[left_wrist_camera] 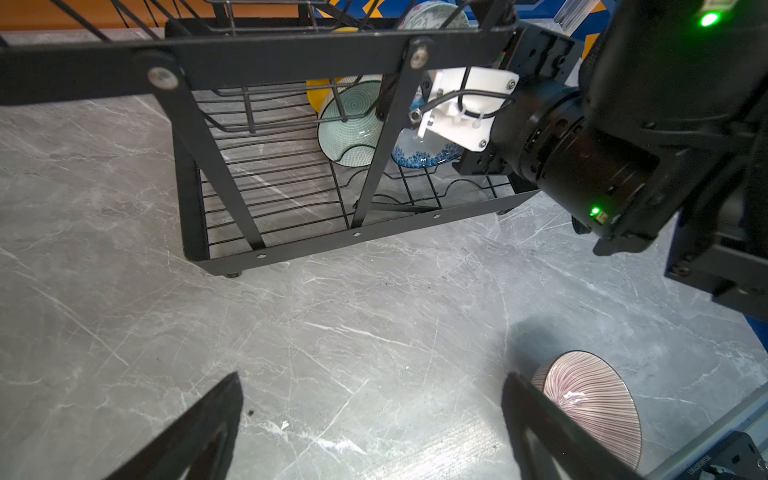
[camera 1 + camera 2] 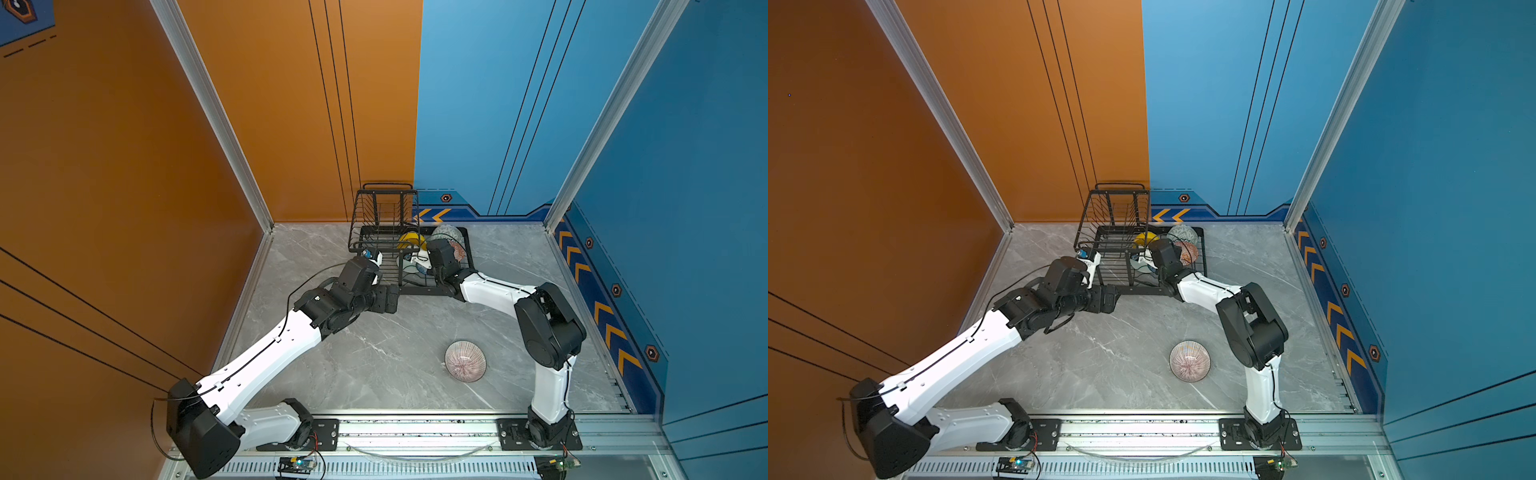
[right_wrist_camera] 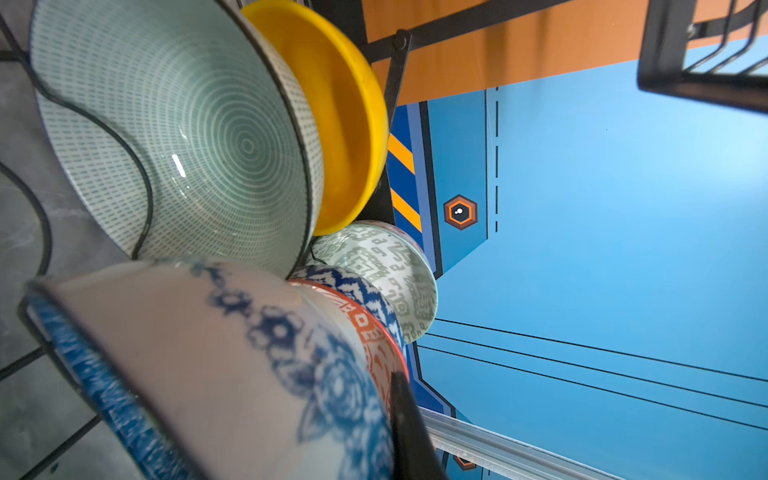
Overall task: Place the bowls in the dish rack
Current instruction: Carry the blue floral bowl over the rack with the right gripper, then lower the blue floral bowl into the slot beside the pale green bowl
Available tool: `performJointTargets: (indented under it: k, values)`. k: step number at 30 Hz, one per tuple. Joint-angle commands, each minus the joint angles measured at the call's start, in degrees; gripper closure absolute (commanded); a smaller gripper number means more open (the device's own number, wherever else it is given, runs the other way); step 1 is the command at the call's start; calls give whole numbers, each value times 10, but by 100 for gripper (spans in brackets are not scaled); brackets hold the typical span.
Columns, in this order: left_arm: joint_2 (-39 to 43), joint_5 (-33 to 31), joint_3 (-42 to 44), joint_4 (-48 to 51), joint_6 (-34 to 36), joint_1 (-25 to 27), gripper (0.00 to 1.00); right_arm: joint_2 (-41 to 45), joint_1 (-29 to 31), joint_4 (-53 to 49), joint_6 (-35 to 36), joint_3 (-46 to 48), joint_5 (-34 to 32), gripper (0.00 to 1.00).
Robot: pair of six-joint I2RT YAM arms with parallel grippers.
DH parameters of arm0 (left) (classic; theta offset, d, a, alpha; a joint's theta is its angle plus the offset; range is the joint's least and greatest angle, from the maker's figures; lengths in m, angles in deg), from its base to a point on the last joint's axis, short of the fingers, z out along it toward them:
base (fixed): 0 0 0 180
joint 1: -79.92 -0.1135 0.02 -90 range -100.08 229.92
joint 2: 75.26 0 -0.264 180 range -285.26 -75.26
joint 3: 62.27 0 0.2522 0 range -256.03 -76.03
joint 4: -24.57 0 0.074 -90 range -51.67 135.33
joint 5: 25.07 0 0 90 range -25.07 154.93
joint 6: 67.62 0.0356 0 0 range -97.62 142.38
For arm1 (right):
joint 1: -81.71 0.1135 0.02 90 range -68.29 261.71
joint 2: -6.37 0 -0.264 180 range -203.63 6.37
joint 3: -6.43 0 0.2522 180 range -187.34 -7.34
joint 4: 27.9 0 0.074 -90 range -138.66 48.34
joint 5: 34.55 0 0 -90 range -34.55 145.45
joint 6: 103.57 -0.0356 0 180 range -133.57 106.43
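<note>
The black wire dish rack [image 2: 384, 208] [image 2: 1119, 208] stands at the back of the table. In its lower tray, on edge, sit the yellow bowl [image 3: 332, 104], the mint ringed bowl [image 3: 187, 137], the grey-green geometric bowl [image 3: 386, 270] and the orange diamond bowl [image 3: 365, 328]. My right gripper [image 3: 386, 432] is inside the tray, shut on the wall of the blue-and-white floral bowl [image 3: 208, 365] [image 1: 428, 153]; only one finger shows. The pinkish striped bowl [image 2: 465, 360] [image 2: 1190, 360] [image 1: 590, 399] stands upright on the table. My left gripper [image 1: 374, 415] hangs open and empty over the table beside the rack.
The raised basket tier [image 1: 291, 54] overhangs the tray's left part. The marble table [image 2: 374, 353] is walled by orange and blue panels. An aluminium rail [image 2: 415, 432] with both arm bases runs along the front edge.
</note>
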Motion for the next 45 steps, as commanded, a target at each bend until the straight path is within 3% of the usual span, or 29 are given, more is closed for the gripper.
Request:
performJointTargets:
  k: [1, 23, 45]
  values:
    - [9, 8, 11, 14, 5, -6, 2, -8, 5, 2, -8, -20, -6, 100]
    - [10, 6, 9, 19, 4, -6, 2, -44, 19, 15, -17, -41, 23, 100]
    - [7, 9, 0, 20, 6, -4, 2, 24, 19, -30, -73, 7, 48, 100]
